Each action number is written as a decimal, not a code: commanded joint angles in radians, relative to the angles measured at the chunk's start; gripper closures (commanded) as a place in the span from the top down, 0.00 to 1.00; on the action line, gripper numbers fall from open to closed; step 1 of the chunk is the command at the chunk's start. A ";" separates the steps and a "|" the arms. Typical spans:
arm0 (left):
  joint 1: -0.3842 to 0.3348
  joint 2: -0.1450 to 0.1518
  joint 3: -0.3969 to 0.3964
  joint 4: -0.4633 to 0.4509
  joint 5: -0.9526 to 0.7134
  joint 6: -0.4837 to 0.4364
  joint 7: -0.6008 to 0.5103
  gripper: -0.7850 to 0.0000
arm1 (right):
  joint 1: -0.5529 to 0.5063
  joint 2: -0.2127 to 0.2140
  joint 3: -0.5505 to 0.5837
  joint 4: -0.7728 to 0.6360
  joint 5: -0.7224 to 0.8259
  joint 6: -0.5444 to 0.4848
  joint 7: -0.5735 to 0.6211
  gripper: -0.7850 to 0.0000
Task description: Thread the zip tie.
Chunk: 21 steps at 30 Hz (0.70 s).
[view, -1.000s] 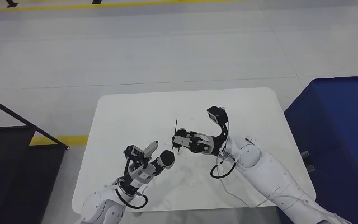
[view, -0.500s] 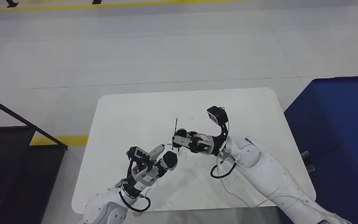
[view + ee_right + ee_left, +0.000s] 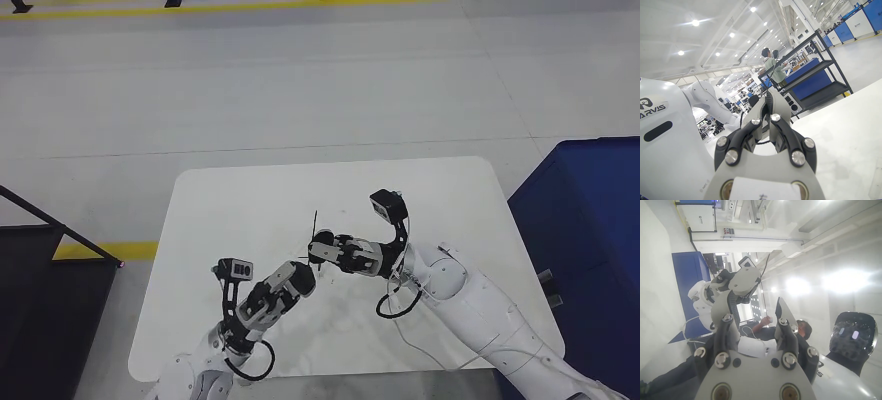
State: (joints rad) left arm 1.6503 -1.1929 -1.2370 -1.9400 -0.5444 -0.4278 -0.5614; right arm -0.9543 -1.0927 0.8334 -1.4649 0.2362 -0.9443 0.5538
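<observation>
A thin black zip tie (image 3: 314, 226) stands up from my right gripper (image 3: 319, 251), which is shut on it above the middle of the white table (image 3: 430, 190). In the right wrist view the zip tie (image 3: 773, 72) rises from between the closed fingers (image 3: 779, 102) of the right gripper (image 3: 769, 92), and a short black loop shows behind them. My left gripper (image 3: 300, 272) is just in front of and left of the right one, open and holding nothing. In the left wrist view its fingers (image 3: 733, 309) point at the right gripper (image 3: 745, 281) and the zip tie (image 3: 765, 264).
A blue cabinet (image 3: 580, 230) stands off the table's right edge. A black shelf unit (image 3: 40, 290) is on the floor to the left. Bare table (image 3: 838, 123) lies around both grippers.
My left wrist has turned and its gripper has closed in a little toward the right gripper. The right arm and the zip tie have stayed still.
</observation>
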 commanded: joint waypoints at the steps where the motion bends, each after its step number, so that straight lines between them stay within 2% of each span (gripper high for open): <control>1: 0.003 -0.002 0.003 0.003 0.034 -0.059 0.009 0.41 | 0.000 0.000 0.000 0.000 0.000 0.000 0.000 0.00; 6: 0.002 -0.006 0.006 0.012 0.153 -0.109 0.082 0.44 | 0.000 0.000 0.000 0.000 0.000 0.000 0.000 0.00; 8: 0.000 -0.009 0.017 0.017 0.186 -0.110 0.112 0.48 | 0.000 0.000 0.000 0.000 0.000 0.000 0.000 0.00; 13: -0.011 -0.015 0.019 0.029 0.284 -0.144 0.184 0.48 | -0.008 0.000 0.005 -0.010 -0.009 0.018 -0.012 0.00; 21: -0.009 -0.024 0.032 0.044 0.410 -0.215 0.281 0.40 | -0.040 -0.002 0.029 -0.040 -0.051 0.078 -0.029 0.00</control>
State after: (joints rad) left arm 1.6410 -1.2159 -1.2072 -1.8964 -0.1405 -0.6415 -0.2874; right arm -0.9925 -1.0940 0.8611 -1.5030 0.1876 -0.8687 0.5259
